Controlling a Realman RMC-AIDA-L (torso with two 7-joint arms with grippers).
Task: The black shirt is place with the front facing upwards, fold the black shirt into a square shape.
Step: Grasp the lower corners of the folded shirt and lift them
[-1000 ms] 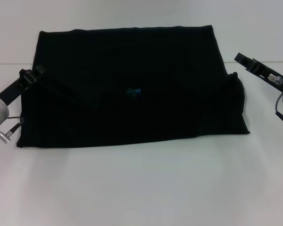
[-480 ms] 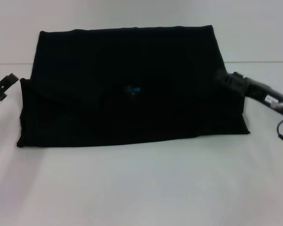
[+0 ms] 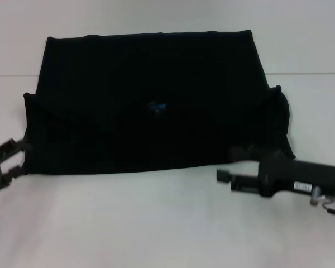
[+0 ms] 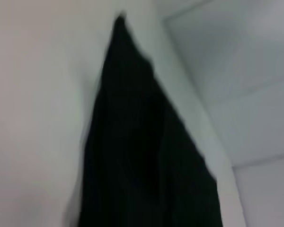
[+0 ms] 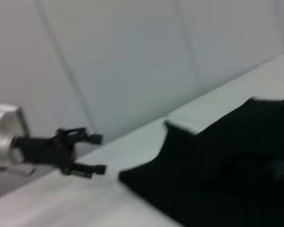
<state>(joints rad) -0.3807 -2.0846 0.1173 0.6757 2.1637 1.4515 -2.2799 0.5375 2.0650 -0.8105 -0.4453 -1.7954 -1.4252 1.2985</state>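
Two hands at work, both open, neither gripping. Left hand (image 3: 8, 159) just beside near left corner of black shirt (image 3: 151, 106). Right hand (image 3: 234, 164) at near right hem, upper finger over cloth, lower finger over desk (image 3: 156, 223). Shirt flat, partly folded, between both hands.

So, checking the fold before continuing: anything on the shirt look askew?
Yes: the shirt isn't square yet. Its near layer juts out wider than the far layer on both sides, and the right edge is bunched.
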